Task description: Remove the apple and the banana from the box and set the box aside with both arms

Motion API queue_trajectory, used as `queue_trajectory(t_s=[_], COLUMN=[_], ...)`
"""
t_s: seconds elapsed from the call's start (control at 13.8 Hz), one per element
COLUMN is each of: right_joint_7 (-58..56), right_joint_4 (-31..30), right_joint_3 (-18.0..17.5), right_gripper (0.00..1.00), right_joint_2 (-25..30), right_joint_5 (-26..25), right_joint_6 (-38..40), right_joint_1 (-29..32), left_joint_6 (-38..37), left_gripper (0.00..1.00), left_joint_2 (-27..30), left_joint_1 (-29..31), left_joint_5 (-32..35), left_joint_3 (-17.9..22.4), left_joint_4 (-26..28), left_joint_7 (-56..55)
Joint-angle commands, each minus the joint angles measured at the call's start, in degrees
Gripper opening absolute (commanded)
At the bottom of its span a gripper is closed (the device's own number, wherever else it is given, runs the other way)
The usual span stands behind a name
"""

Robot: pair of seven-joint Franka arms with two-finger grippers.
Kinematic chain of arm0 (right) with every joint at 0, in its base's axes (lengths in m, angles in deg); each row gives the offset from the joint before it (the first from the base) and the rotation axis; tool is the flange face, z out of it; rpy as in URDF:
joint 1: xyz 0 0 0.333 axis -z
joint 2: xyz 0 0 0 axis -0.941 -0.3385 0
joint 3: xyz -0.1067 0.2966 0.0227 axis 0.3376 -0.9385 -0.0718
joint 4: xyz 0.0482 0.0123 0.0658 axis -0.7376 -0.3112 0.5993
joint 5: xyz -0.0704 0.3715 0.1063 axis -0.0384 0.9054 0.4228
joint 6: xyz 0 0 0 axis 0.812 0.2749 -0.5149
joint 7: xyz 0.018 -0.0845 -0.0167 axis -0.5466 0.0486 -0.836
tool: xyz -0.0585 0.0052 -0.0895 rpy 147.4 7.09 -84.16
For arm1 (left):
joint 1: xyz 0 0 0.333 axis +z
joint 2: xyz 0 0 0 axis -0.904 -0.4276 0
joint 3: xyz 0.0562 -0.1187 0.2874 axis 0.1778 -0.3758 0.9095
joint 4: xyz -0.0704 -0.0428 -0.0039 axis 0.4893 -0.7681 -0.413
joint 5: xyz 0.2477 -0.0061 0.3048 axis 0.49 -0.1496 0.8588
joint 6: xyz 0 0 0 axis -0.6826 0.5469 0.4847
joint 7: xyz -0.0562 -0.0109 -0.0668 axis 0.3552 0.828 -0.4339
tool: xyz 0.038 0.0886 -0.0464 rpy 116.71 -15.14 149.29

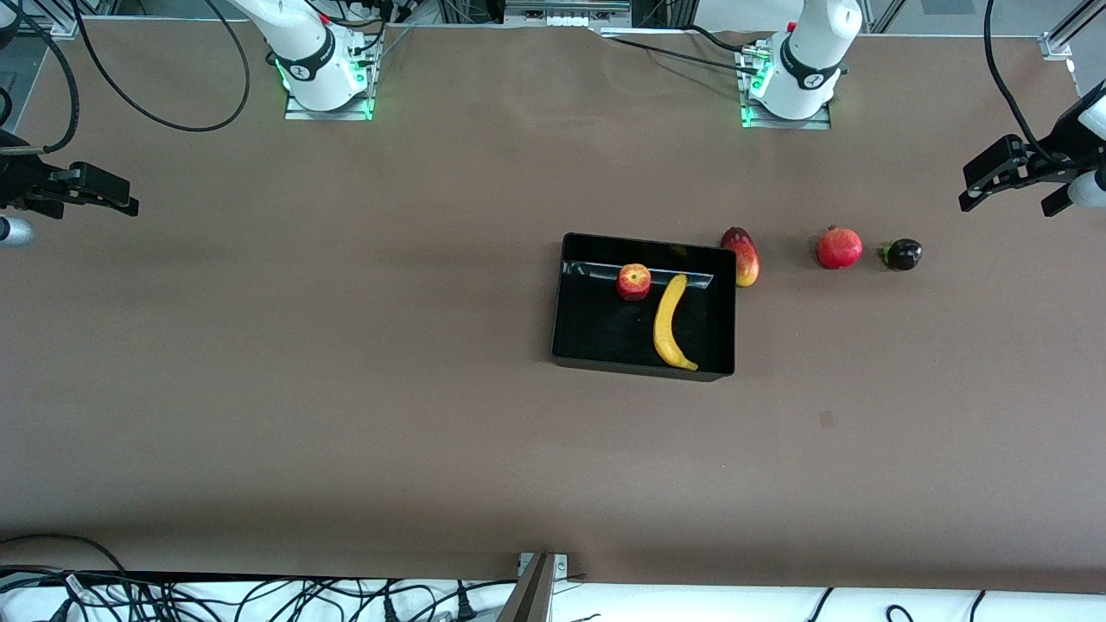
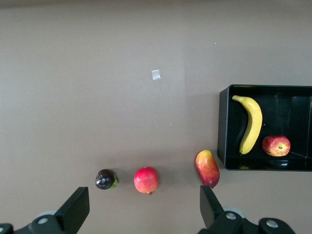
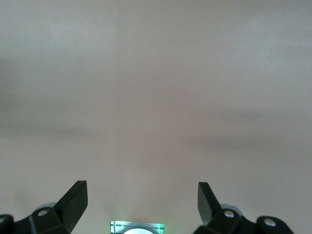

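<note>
The black box (image 1: 596, 333) lies on the brown table, toward the left arm's end. Inside it, a red apple (image 1: 633, 282) rests by the wall nearest the robots. A yellow banana (image 1: 669, 322) lies lengthwise next to it. The left wrist view shows the same box (image 2: 223, 126), banana (image 2: 251, 124) and apple (image 2: 276, 146). My left gripper (image 1: 1005, 200) hangs open and empty in the air at the left arm's end of the table; its fingers (image 2: 78, 207) frame the pomegranate and the dark purple fruit. My right gripper (image 1: 131, 197) waits open and empty at the right arm's end, over bare table (image 3: 141, 185).
A mango (image 1: 741, 256) lies against the box's outer wall on the left arm's side. A pomegranate (image 1: 839, 248) and a dark purple fruit (image 1: 901, 254) follow in a row toward the left gripper. Cables lie along the table's edges.
</note>
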Motion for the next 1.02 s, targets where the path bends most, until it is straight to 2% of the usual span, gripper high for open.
queue_trajectory(t_s=[0.0, 0.95], right_joint_7=[0.52, 0.7], right_joint_4=[1.12, 1.04], right_joint_3=[0.2, 0.2], right_gripper=[1.0, 1.0], right_joint_2=[-0.22, -0.22], right_joint_5=[-0.26, 0.18], right_joint_6=[0.41, 0.5], right_joint_1=[-0.01, -0.01], left_joint_6=[-0.03, -0.03], left_gripper=[1.0, 1.0], left_joint_2=[-0.43, -0.51], left_joint_1=[-0.26, -0.35], left_joint_5=[0.25, -0.19], left_joint_3=[-0.01, -0.01], left_joint_4=[-0.93, -0.49], left_joint_7=[-0.36, -1.23])
